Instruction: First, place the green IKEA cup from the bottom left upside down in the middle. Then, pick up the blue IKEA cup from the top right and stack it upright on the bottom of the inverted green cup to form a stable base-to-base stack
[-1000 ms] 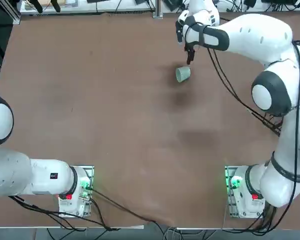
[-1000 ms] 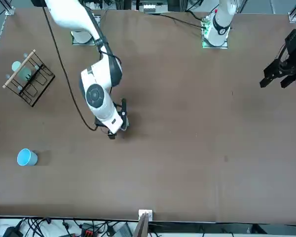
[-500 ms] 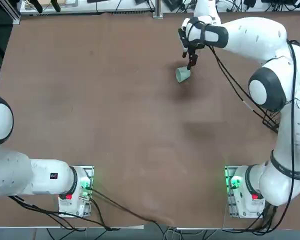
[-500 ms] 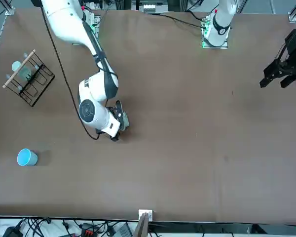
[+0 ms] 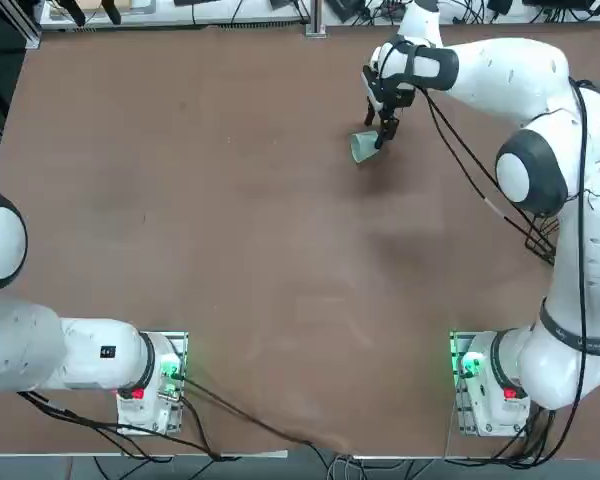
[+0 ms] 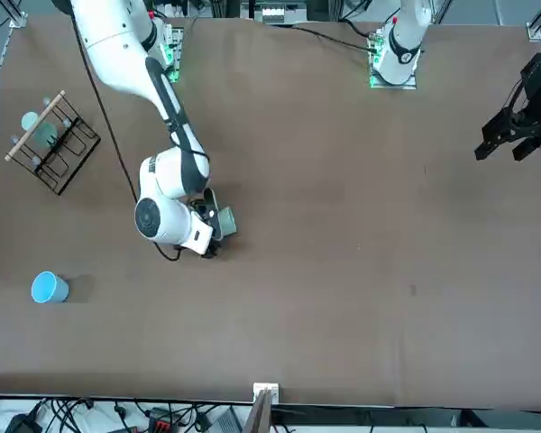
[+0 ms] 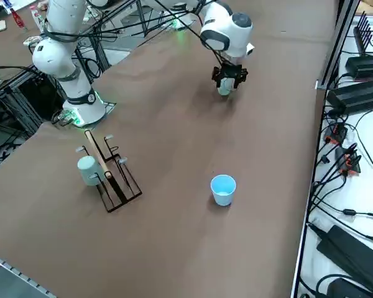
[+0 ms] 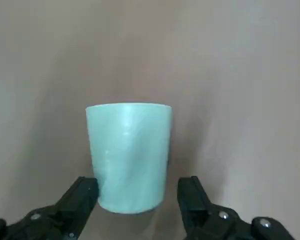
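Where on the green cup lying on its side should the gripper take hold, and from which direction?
Judging by its pose, across the narrow base end. The green IKEA cup lies on its side on the table, its tapered wall bare on both flanks. The right gripper is open and already straddles that end, one finger each side, so closing from above onto the two flanks should work.

A black wire rack with a wooden stick stands on the brown table. A pale teal piece hangs at its nine o'clock side.

Brown table w/ green cup, blue cup, wire rack.
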Available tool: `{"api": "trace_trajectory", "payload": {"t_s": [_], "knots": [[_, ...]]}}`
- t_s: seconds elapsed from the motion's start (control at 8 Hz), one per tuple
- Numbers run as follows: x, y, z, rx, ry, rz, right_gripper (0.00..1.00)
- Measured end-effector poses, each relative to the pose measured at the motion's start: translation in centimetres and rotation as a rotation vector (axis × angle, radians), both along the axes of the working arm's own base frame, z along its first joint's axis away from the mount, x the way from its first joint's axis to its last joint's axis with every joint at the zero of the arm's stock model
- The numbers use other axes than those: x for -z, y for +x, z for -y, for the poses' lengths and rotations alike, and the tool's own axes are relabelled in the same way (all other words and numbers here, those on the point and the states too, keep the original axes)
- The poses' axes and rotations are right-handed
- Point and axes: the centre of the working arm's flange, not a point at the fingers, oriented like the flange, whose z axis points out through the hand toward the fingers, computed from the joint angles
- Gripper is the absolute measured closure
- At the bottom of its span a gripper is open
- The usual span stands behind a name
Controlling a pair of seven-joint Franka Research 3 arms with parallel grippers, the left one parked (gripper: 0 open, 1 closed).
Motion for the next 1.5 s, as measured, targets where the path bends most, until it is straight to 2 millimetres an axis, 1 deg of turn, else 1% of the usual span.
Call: {"api": "trace_trajectory", "payload": {"t_s": [0.5,0.75,1.12,1.5], "knots": [[0.6,-0.4,0.0,-0.004,0.005,-0.012,0.03],[1.1,-0.7,-0.5,-0.014,0.008,-0.021,0.03],[1.5,-0.9,-0.7,-0.018,0.008,-0.027,0.06],[1.3,-0.8,-0.4,-0.013,0.012,-0.032,0.13]]}}
